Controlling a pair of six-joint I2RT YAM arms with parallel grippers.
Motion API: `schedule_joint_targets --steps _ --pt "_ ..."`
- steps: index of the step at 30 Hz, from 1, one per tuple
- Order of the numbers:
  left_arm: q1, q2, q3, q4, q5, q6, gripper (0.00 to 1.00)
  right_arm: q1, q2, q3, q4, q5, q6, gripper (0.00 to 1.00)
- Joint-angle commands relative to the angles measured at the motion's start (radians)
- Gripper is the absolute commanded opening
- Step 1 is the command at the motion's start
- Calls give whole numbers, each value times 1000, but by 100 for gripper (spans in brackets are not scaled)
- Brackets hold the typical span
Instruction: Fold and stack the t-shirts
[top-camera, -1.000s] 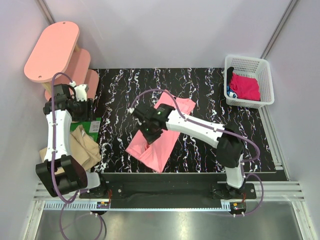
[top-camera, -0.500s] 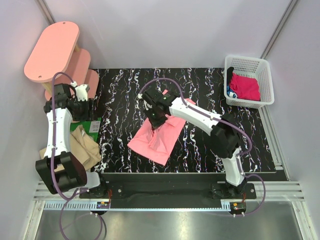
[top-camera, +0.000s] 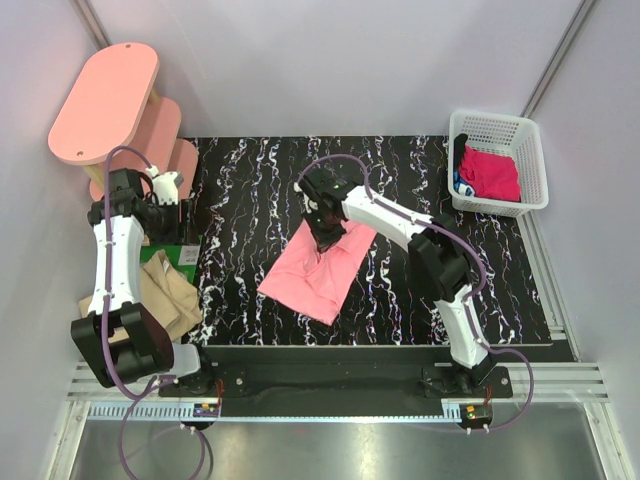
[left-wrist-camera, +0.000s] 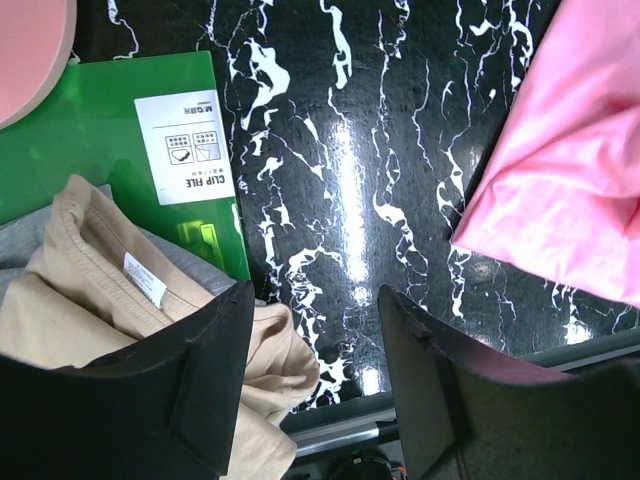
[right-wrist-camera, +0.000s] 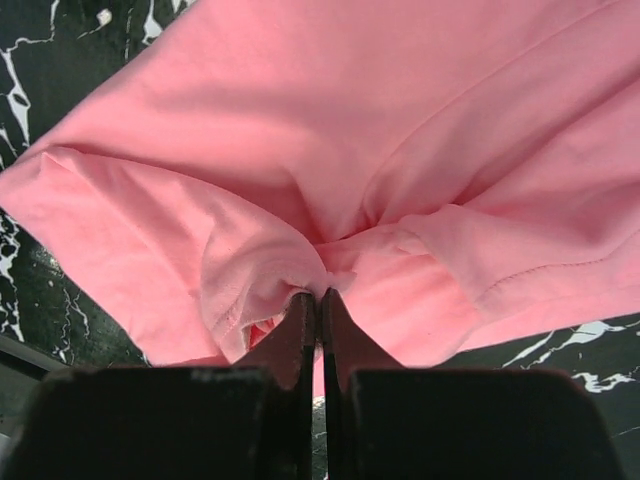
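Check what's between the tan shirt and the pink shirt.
Mostly bare black marbled tabletop, clearest in the left wrist view. A green clip file edges in beside the tan shirt; nothing else lies before the pink shirt.

- Salmon-pink t-shirt (right-wrist-camera: 300, 130): running off the top and right edges of the right wrist view, its pinched fold disappearing between the closed fingers of the right gripper (right-wrist-camera: 320, 297).
- Tan t-shirt (left-wrist-camera: 90, 290): lying partly behind one finger of the left gripper (left-wrist-camera: 315, 290) and running off the lower left of the frame.
- Pink shelf board (left-wrist-camera: 25, 40): showing only a corner at the upper left.
- Basket (top-camera: 520, 125): magenta-red t-shirt (top-camera: 490, 172) is covering dark and blue items that are too small to identify.
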Motion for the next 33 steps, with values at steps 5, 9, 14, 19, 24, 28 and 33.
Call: schedule_joint_targets --steps 5,9,14,19,24,28,33 --pt "3 -29 34 -30 76 27 59 -49 23 94 25 183 5 88" --pt "-3 -37 45 -70 92 48 61 -94 0 132 -5 286 59 100" --pt "-69 -56 51 -136 87 85 62 -95 -141 70 -9 438 164 100" --pt "-144 -88 44 -150 64 68 62 76 -366 -175 97 310 140 100" --pt "-245 -80 22 -159 99 28 62 231 -414 -324 195 351 128 100" --pt "-307 -57 -9 -138 79 -10 61 305 -419 -358 287 198 140 100" --pt "-325 -20 -4 -119 49 -22 59 310 -359 -386 331 157 152 99"
